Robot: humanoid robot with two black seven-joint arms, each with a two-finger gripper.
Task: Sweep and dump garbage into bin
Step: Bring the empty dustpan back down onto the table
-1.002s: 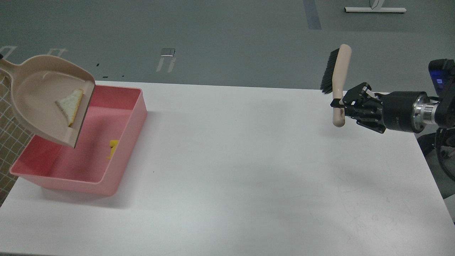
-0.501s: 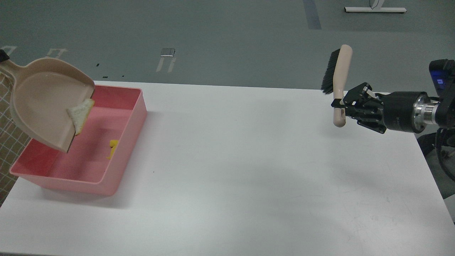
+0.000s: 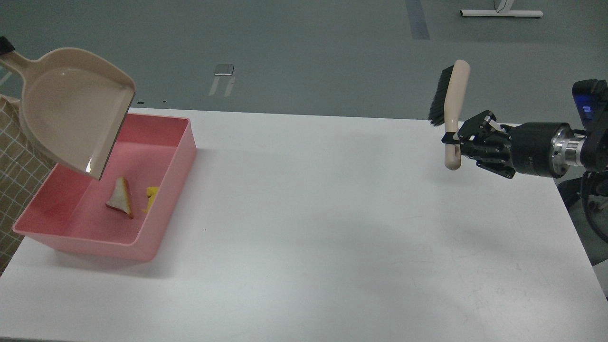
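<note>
Pink plastic makes up the bin [image 3: 167, 178], a shallow rectangular tub sitting on the white table [image 3: 332, 228] near its far left corner. Inside the bin, on its floor toward the right-hand wall, lies the bread slice [image 3: 120, 204], a white triangle with a tan crust edge. Just beside it, closer to that same wall, rests the yellow sponge [image 3: 151, 197]; whether the two touch is hard to tell. Above the far left part of the bin hangs the beige dustpan [image 3: 76, 107], tilted with its open lip pointing down toward the inside of the bin and its pan showing no scraps. Its handle runs off toward the upper left edge of the view, where only a small dark bit shows, so the left gripper cannot be seen and its fingers cannot be judged. Well apart from the bin, over the far right side of the table, the right gripper [image 3: 457, 138] has its fingers clenched around the lower handle of the brush [image 3: 453, 107]. The brush stands nearly upright in the air, its black bristles facing left toward the bin and its beige handle end hanging just below the fingers.
</note>
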